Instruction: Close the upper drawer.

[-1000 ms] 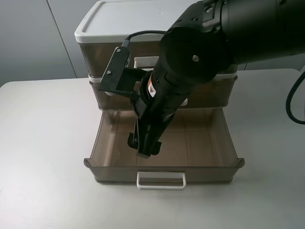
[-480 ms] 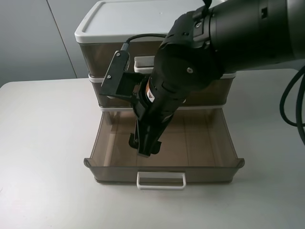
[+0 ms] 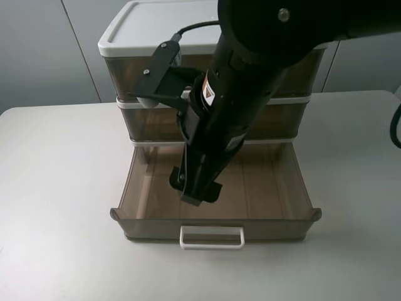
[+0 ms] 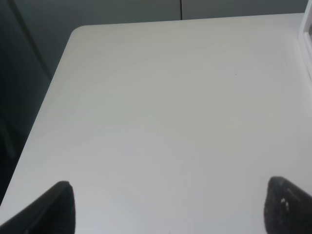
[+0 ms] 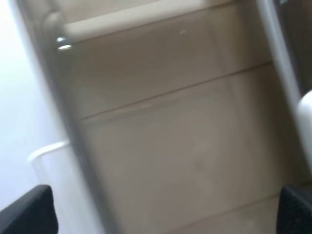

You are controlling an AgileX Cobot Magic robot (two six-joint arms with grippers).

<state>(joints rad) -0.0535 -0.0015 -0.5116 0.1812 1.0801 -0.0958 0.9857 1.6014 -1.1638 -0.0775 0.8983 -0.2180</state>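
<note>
The upper drawer (image 3: 150, 123) is the shallow middle one of the smoky-brown stack. Its front stands about level with the taller drawer (image 3: 128, 75) above it. My arm hides its handle. The lowest drawer (image 3: 285, 216) is pulled far out, with its white loop handle (image 3: 212, 237) toward the table's front. My right gripper (image 3: 197, 191) hangs open and empty over that drawer's floor, pointing down. The right wrist view shows the floor (image 5: 185, 146) and the loop handle (image 5: 46, 152), blurred. My left gripper (image 4: 170, 207) is open over bare table, away from the stack and outside the high view.
The drawer unit with its white lid (image 3: 163, 22) stands at the back middle of the white table (image 3: 56, 188). The table's edge and a dark gap beside it show in the left wrist view (image 4: 29, 122). A grey wall is behind.
My right arm has risen and swung, now covering the tall drawer's handle. Its gripper stays over the open lowest drawer, shifted slightly. The drawers have not moved.
</note>
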